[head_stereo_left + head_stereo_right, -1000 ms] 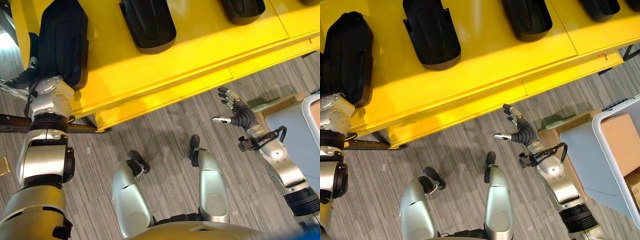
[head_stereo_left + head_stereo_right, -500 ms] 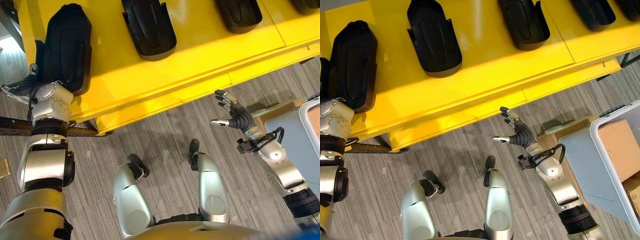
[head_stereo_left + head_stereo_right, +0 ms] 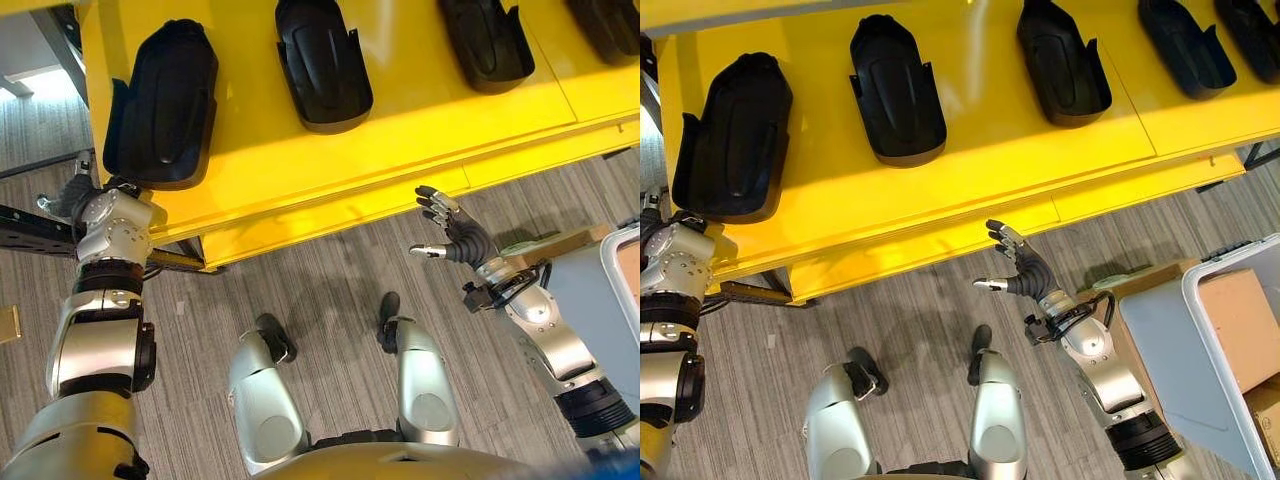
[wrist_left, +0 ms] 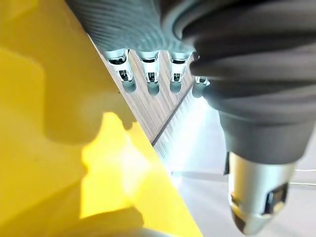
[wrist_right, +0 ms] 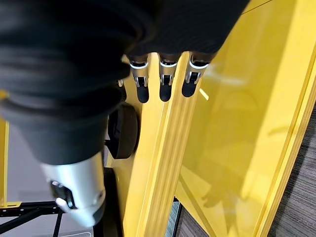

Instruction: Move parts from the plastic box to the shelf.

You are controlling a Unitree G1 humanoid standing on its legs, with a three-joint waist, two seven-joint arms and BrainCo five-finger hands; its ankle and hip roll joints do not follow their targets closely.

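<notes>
Several black moulded parts lie in a row on the yellow shelf (image 3: pixel 300 170). The leftmost part (image 3: pixel 160 105) rests near the shelf's left end. My left hand (image 3: pixel 72 195) is at the shelf's left front corner, just below that part, with its fingers (image 4: pixel 150 74) straight and holding nothing. My right hand (image 3: pixel 455 235) hovers over the floor in front of the shelf's front edge, fingers (image 5: pixel 165 84) spread and empty. The plastic box (image 3: pixel 1200 300) stands at the far right with a brown carton inside.
The box's grey-blue side wall faces my right arm. A dark metal frame rail (image 3: pixel 30 225) runs under the shelf at the left. Grey striped carpet lies in front of the shelf.
The camera has shifted, so more of the shelf shows. My left hand has come away from the leftmost black part, which now lies free. The right hand stays open, nearer the shelf edge.
</notes>
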